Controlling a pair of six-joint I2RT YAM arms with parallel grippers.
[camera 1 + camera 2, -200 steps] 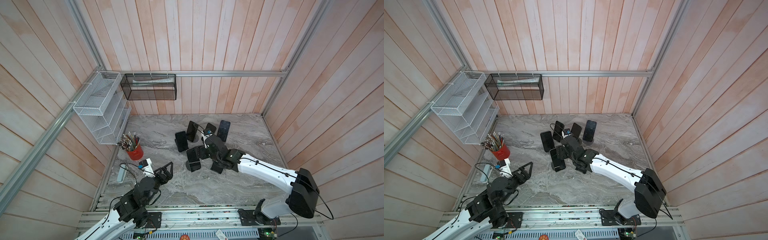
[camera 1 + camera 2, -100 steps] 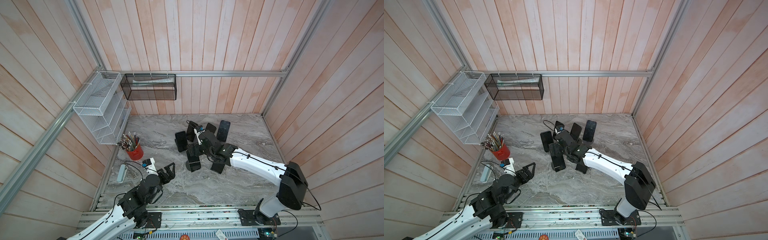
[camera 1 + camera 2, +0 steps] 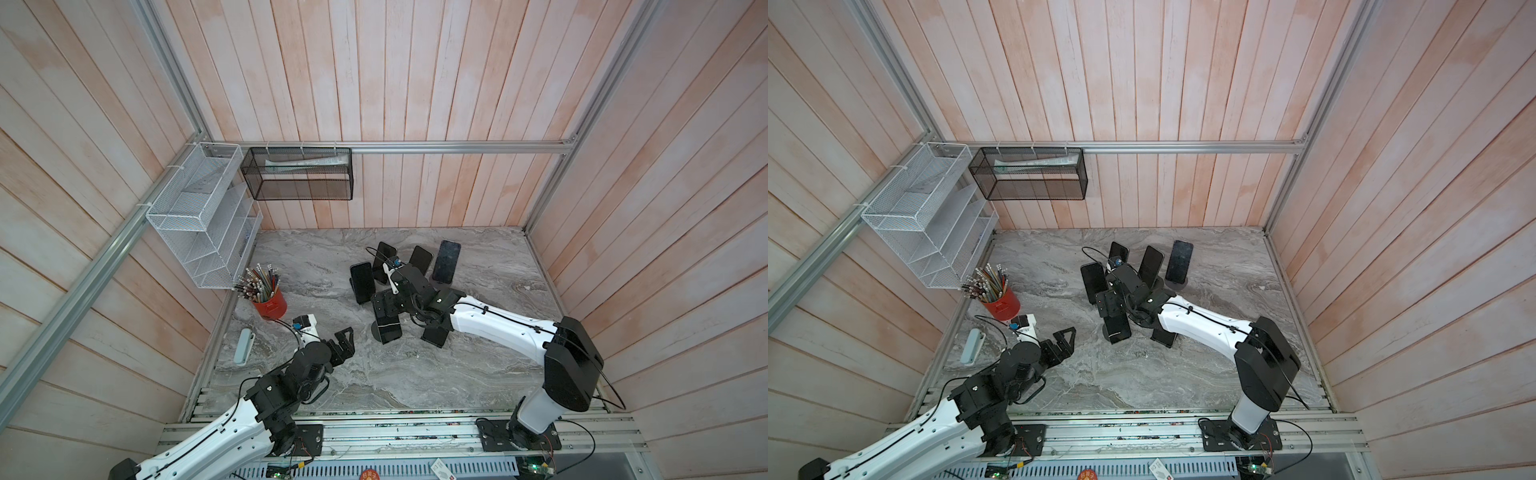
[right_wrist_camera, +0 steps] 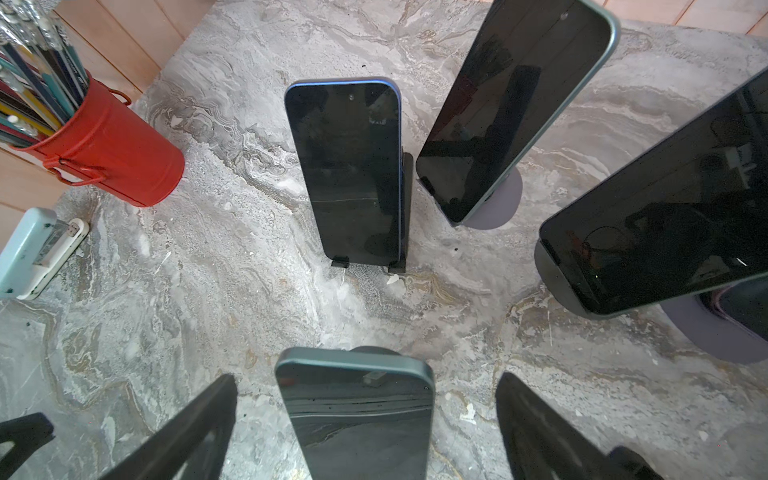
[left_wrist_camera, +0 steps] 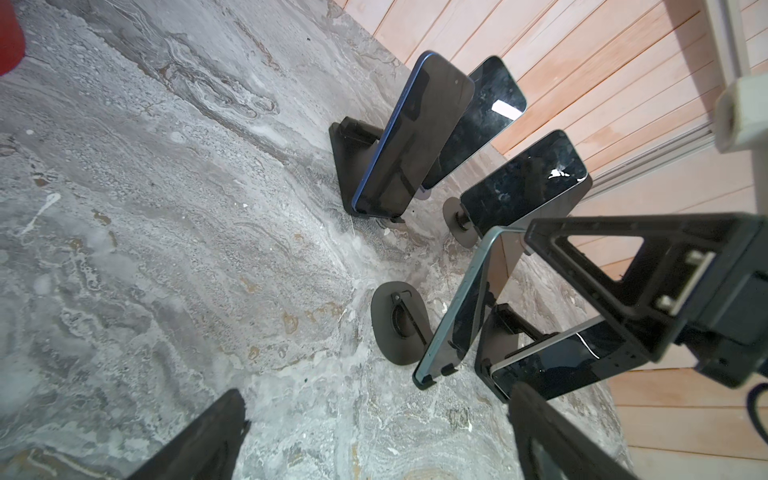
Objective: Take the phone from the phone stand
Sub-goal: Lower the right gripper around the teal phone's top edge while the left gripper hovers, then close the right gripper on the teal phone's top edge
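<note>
Several dark phones lean on black stands on the grey marble table [image 3: 490,374]. My right gripper [image 4: 365,378] is open and straddles the top of the teal-edged phone [image 4: 357,415], with a gap on each side. In both top views this phone [image 3: 388,324] [image 3: 1117,328] leans on a round-based phone stand [image 3: 375,331] and the right gripper [image 3: 390,307] [image 3: 1115,307] sits over its upper end. My left gripper [image 3: 345,340] [image 5: 378,392] is open and empty above bare marble, short of that phone [image 5: 461,307].
Other phones on stands crowd the gripper: a blue-edged one [image 4: 349,174] ahead, others [image 3: 446,262] [image 3: 419,259] behind, one [image 3: 434,334] under the right forearm. A red pencil cup [image 3: 270,301] and a light blue device [image 3: 243,345] sit at the left edge. Wire baskets [image 3: 203,216] hang on the wall.
The right gripper's jaws have spread wider and the right arm has swung a little to the left. The left gripper has come down slightly.
</note>
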